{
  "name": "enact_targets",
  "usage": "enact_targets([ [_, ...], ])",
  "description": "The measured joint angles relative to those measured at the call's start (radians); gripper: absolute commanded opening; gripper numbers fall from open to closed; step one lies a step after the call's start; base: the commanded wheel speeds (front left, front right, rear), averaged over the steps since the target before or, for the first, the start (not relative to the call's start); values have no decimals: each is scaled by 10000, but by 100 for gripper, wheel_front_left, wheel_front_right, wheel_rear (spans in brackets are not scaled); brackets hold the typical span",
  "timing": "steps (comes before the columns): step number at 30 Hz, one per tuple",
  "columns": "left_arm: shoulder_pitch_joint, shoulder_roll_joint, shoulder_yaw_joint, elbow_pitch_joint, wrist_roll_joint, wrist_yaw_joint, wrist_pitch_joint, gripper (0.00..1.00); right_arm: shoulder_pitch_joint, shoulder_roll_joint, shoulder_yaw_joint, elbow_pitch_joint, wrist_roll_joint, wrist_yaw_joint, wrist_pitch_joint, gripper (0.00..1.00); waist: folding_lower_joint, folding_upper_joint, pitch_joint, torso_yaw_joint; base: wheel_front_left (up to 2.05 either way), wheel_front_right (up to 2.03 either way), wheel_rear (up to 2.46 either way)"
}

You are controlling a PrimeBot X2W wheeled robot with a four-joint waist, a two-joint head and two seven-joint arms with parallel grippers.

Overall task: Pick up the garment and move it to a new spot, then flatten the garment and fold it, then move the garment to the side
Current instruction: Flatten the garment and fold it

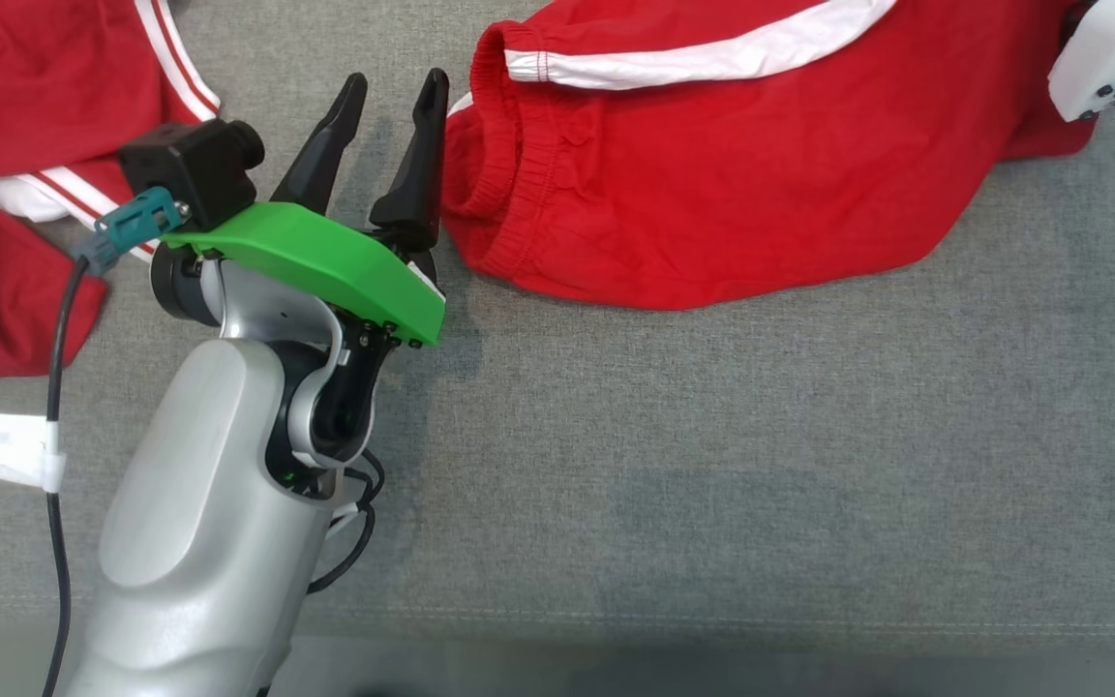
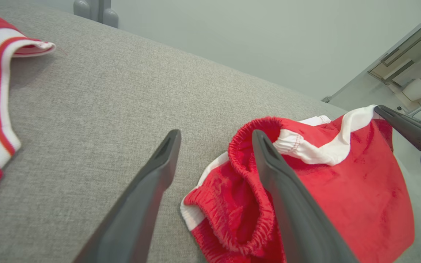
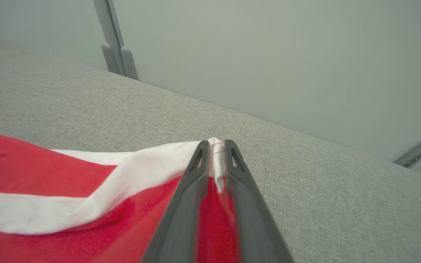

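Lying across the grey fabric surface [image 1: 712, 465] are the red shorts [image 1: 712, 194], crumpled, with a white side stripe [image 1: 712, 58]. Your left end effector [image 1: 395, 89] sits just beside their elastic waistband [image 1: 499, 165]. Its two dark fingers are spread wide apart with nothing between them, one finger right at the waistband's edge. Your right end effector [image 3: 216, 144] is at the shorts' opposite end, fingers pinched together on a white-trimmed corner of the cloth. Well apart from the shorts, beyond your left end effector, lies a second red garment [image 1: 25, 87] with white-and-red striped trim.
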Motion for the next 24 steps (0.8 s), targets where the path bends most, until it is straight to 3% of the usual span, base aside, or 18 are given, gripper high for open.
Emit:
enact_targets([
  [10,122,157,-345,-13,546,-355,-234,100,-267,257,332,719,0,12,-520,100,0,0,-69,-164,0,0,0],
  [16,125,727,-965,27,1348,-616,-234,100,-371,330,495,740,19,12,-1120,100,0,0,-216,-421,0,0,0],
  [24,117,1375,-1047,416,2044,-690,-247,100,-357,612,700,548,343,13,-1960,100,0,0,-396,-912,0,0,0],
])
